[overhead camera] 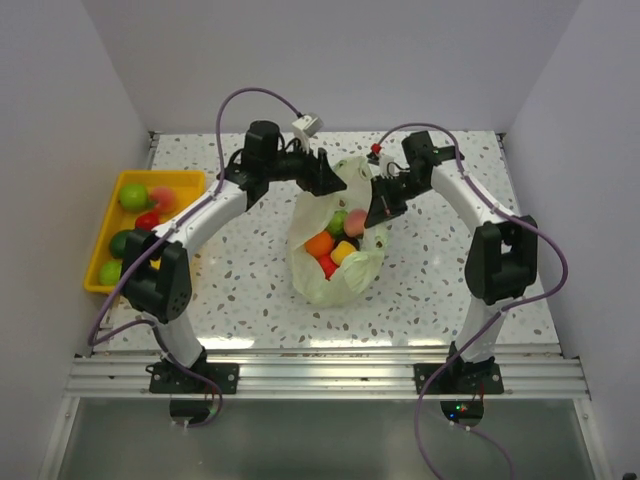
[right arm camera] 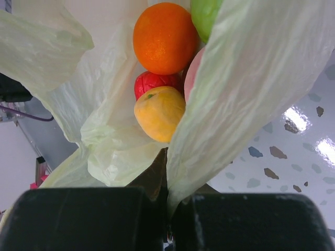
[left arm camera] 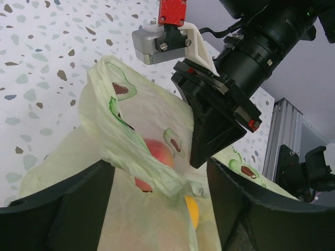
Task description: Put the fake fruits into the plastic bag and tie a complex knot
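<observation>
I see the bag point(overhead camera: 335, 255) slumped mid-table point(overhead camera: 430, 290) with fruits point(right arm camera: 165, 37) inside, my right claw point(right arm camera: 167, 196) pinching one side of its rim and my left claw point(left arm camera: 159, 209) spread around the opposite flap, so I'd gather that thin, floppy, slippery film near the edge.

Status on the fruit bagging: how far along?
Done: several fruits sit in the plastic bag, an orange one among them. In hand: right gripper shut on the bag's rim, left gripper open around a bag flap. Left: more fruits lie in the yellow tray; no knot tied.
</observation>
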Robot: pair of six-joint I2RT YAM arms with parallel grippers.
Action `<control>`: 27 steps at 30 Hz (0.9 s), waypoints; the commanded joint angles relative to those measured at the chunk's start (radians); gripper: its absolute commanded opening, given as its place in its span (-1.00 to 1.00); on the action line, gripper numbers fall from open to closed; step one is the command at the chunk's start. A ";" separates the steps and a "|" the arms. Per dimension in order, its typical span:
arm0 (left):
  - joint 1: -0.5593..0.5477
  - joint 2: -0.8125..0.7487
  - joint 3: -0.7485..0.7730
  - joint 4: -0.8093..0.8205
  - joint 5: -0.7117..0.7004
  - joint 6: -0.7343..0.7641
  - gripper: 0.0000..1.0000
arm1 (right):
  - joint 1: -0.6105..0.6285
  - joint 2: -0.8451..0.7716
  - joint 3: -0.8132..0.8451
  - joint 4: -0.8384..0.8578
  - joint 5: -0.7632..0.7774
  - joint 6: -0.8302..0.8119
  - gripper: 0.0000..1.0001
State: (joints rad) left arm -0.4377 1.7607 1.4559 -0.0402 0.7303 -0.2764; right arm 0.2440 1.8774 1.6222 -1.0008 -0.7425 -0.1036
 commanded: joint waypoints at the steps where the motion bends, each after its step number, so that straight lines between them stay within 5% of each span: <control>1: -0.009 0.006 -0.011 0.105 0.034 -0.056 0.44 | 0.009 0.011 0.057 0.021 0.002 0.012 -0.98; 4: -0.003 0.000 -0.014 0.105 0.037 -0.061 -0.46 | 0.011 0.023 0.093 0.007 0.005 0.010 -0.89; 7: 0.040 -0.013 -0.038 0.100 0.020 -0.084 -1.00 | 0.009 0.022 0.128 -0.021 0.037 -0.013 -0.29; 9: 0.076 -0.023 -0.075 0.099 0.003 -0.122 -1.00 | -0.002 -0.004 0.157 -0.035 0.078 -0.041 0.26; 12: 0.163 -0.030 -0.136 0.146 0.015 -0.176 -1.00 | -0.037 -0.047 0.202 -0.053 0.113 -0.079 0.60; 21: 0.235 -0.012 -0.160 0.166 0.087 -0.195 -1.00 | -0.071 -0.257 0.187 -0.196 0.023 -0.419 0.97; 27: 0.235 0.003 -0.141 0.145 0.080 -0.175 -1.00 | -0.026 -0.451 0.023 -0.164 -0.058 -0.535 0.97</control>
State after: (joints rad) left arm -0.2054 1.7653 1.2827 0.0654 0.7876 -0.4534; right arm 0.1852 1.5063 1.7061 -1.1507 -0.7361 -0.5308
